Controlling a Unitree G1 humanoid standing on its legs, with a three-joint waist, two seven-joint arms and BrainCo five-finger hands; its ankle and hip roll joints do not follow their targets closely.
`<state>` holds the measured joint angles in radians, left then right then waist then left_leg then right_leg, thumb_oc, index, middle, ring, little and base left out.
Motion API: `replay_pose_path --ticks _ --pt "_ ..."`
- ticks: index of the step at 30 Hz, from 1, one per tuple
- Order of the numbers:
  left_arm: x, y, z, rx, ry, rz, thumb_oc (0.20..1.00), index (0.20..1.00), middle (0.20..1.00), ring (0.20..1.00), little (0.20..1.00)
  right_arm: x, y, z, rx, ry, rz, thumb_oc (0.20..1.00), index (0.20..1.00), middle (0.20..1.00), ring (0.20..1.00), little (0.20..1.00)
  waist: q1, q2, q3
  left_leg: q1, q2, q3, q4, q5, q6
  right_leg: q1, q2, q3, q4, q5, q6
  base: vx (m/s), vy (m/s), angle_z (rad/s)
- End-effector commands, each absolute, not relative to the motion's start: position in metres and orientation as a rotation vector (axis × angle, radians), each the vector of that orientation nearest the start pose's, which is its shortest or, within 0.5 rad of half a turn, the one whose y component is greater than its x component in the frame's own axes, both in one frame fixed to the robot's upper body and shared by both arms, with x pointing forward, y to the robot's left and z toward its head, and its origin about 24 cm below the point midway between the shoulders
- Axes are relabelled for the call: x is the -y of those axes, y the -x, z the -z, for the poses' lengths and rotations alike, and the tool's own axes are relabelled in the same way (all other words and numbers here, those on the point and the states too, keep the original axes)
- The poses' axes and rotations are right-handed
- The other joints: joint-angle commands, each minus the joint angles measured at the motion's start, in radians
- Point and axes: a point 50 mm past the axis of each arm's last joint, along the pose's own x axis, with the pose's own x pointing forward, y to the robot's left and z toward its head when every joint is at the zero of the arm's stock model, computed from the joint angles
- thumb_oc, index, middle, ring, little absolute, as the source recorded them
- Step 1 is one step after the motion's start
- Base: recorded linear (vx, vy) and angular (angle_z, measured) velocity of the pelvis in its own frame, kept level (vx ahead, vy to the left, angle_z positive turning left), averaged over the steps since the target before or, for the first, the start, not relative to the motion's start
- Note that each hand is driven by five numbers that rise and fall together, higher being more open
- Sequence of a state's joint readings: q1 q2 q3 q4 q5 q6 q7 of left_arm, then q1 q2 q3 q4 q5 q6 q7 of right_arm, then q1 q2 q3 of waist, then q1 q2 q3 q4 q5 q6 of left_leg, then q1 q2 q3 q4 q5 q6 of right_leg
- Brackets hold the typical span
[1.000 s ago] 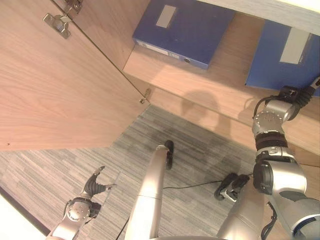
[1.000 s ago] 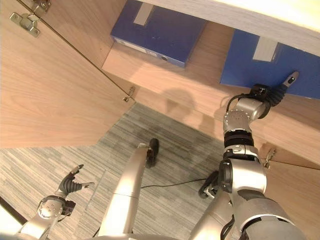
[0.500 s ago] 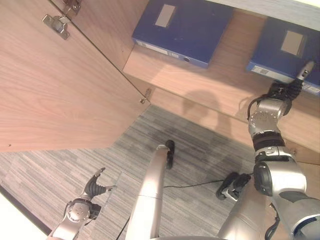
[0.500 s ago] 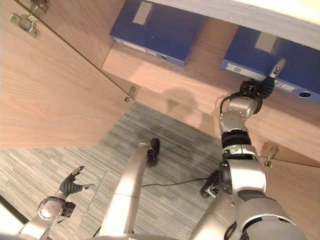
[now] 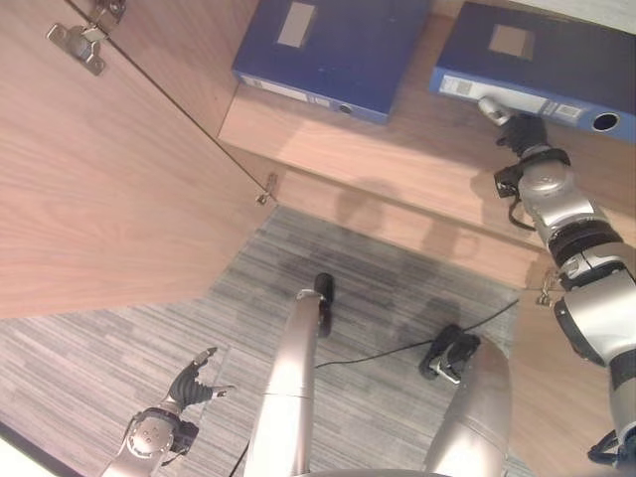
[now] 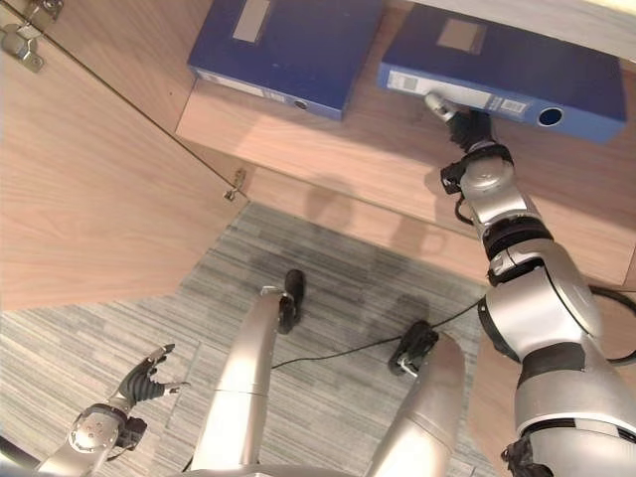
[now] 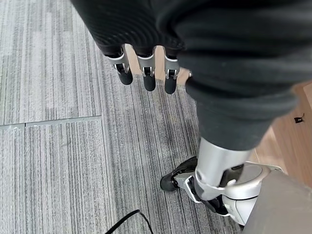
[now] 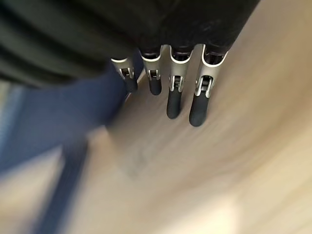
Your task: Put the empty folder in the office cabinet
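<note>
folder [image 5: 542, 65] now flat on shelf [image 5: 417, 149], right hand [image 5: 517, 124] released

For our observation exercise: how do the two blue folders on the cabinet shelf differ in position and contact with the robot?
The left folder lies by the cabinet's side wall, with no hand near it. The right folder lies further right, and the right hand reaches to its spine with straight fingers. Both are blue, lie flat on the shelf and carry a pale label.
</note>
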<state>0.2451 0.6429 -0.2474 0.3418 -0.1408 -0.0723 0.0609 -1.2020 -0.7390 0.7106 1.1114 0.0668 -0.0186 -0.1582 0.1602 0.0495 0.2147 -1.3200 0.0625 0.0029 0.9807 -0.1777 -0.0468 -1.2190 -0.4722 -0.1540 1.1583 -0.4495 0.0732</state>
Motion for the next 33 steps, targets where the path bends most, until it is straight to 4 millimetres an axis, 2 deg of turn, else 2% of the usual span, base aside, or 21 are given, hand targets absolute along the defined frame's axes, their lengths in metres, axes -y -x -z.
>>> replay_pose_path --ticks 1,4,7,12,13,16,19,24,26,27,28,29,33 --pt "-0.296 -0.136 0.047 -0.621 -0.577 0.020 1.000 1.000 1.000 1.000 1.000 0.311 -0.388 -0.209 -0.145 1.357 0.300 1.000 1.000 1.000 1.000 1.000 0.020 -0.009 0.003 0.002 0.032 -0.038 0.117 -0.163 0.063 -0.030 -0.009 -0.004 -0.117 0.191 -0.017 -0.02 -0.023 0.22" --pt "-0.300 -0.135 0.044 -0.627 -0.597 0.025 1.000 1.000 1.000 1.000 1.000 0.314 -0.383 -0.202 -0.194 1.458 0.238 1.000 1.000 1.000 1.000 1.000 0.022 -0.008 0.003 0.007 0.033 -0.036 0.100 -0.156 0.059 -0.023 -0.007 -0.010 -0.131 0.192 -0.015 -0.02 -0.011 -0.13" --pt "-0.301 -0.136 0.042 -0.631 -0.609 0.034 1.000 1.000 1.000 1.000 1.000 0.309 -0.382 -0.199 -0.188 1.470 0.172 1.000 1.000 1.000 1.000 1.000 0.023 -0.010 0.005 0.011 0.034 -0.036 0.090 -0.150 0.056 -0.018 -0.005 -0.013 -0.138 0.195 -0.014 -0.02 -0.014 0.05" --pt "-0.301 -0.142 0.038 -0.628 -0.659 0.081 1.000 1.000 1.000 1.000 1.000 0.286 -0.374 -0.163 -0.282 1.595 -0.142 1.000 1.000 1.000 1.000 1.000 0.026 -0.019 0.009 0.024 0.037 -0.034 0.067 -0.139 0.047 -0.009 -0.007 -0.021 -0.160 0.202 -0.009 -0.02 -0.038 0.04" --pt "-0.301 -0.146 0.036 -0.621 -0.674 0.081 1.000 1.000 1.000 1.000 1.000 0.275 -0.372 -0.148 -0.310 1.626 -0.234 1.000 1.000 1.000 1.000 1.000 0.027 -0.019 0.008 0.030 0.038 -0.033 0.060 -0.137 0.045 -0.004 -0.007 -0.022 -0.167 0.206 -0.007 -0.01 -0.031 0.06" --pt "-0.303 -0.149 0.034 -0.620 -0.685 0.073 1.000 1.000 1.000 1.000 1.000 0.264 -0.371 -0.136 -0.335 1.654 -0.312 1.000 1.000 1.000 1.000 1.000 0.030 -0.023 0.008 0.039 0.040 -0.032 0.048 -0.132 0.043 0.005 -0.007 -0.025 -0.181 0.212 -0.004 -0.01 -0.033 0.03" --pt "-0.303 -0.153 0.032 -0.614 -0.691 0.066 1.000 1.000 1.000 1.000 1.000 0.240 -0.367 -0.121 -0.317 1.678 -0.449 1.000 1.000 1.000 1.000 1.000 0.034 -0.026 0.009 0.047 0.039 -0.031 0.034 -0.125 0.040 0.012 -0.004 -0.028 -0.196 0.218 -0.002 -0.01 -0.019 -0.03" --pt "-0.306 -0.156 0.032 -0.627 -0.741 0.051 1.000 1.000 1.000 1.000 1.000 0.190 -0.349 -0.119 -0.166 1.705 -0.699 1.000 1.000 1.000 1.000 1.000 0.027 -0.037 0.011 0.066 0.041 -0.026 -0.003 -0.112 0.033 0.035 0.001 -0.041 -0.234 0.228 0.002 -0.01 -0.044 -0.03" --pt "-0.306 -0.159 0.031 -0.621 -0.746 0.040 1.000 1.000 1.000 1.000 1.000 0.183 -0.345 -0.124 -0.124 1.767 -0.718 1.000 1.000 1.000 1.000 1.000 0.028 -0.041 0.013 0.082 0.044 -0.024 -0.026 -0.102 0.029 0.053 0.003 -0.048 -0.255 0.234 0.005 -0.01 -0.049 -0.05" --pt "-0.306 -0.162 0.030 -0.613 -0.754 0.027 1.000 1.000 1.000 1.000 1.000 0.174 -0.342 -0.128 -0.074 1.790 -0.742 1.000 1.000 1.000 1.000 1.000 0.025 -0.045 0.017 0.103 0.050 -0.022 -0.052 -0.092 0.027 0.075 0.006 -0.058 -0.281 0.244 0.010 -0.02 -0.036 -0.06" --pt "-0.307 -0.162 0.030 -0.613 -0.755 0.027 1.000 1.000 1.000 1.000 1.000 0.174 -0.341 -0.128 -0.075 1.790 -0.742 1.000 1.000 1.000 1.000 1.000 0.025 -0.044 0.020 0.109 0.051 -0.023 -0.058 -0.089 0.026 0.083 0.008 -0.061 -0.288 0.247 0.010 -0.02 -0.038 -0.05" --pt "-0.307 -0.165 0.028 -0.609 -0.773 0.027 1.000 1.000 1.000 1.000 1.000 0.162 -0.337 -0.129 -0.037 1.770 -0.787 1.000 1.000 1.000 1.000 1.000 0.023 -0.047 0.022 0.127 0.053 -0.022 -0.076 -0.085 0.025 0.097 0.010 -0.065 -0.304 0.254 0.014 0.00 0.000 0.00" --pt "-0.308 -0.167 0.026 -0.603 -0.786 0.028 1.000 1.000 1.000 1.000 1.000 0.157 -0.334 -0.132 -0.022 1.759 -0.820 1.000 1.000 1.000 1.000 1.000 0.024 -0.052 0.028 0.157 0.054 -0.023 -0.112 -0.072 0.022 0.131 0.016 -0.077 -0.339 0.266 0.019 -0.01 -0.015 0.04"
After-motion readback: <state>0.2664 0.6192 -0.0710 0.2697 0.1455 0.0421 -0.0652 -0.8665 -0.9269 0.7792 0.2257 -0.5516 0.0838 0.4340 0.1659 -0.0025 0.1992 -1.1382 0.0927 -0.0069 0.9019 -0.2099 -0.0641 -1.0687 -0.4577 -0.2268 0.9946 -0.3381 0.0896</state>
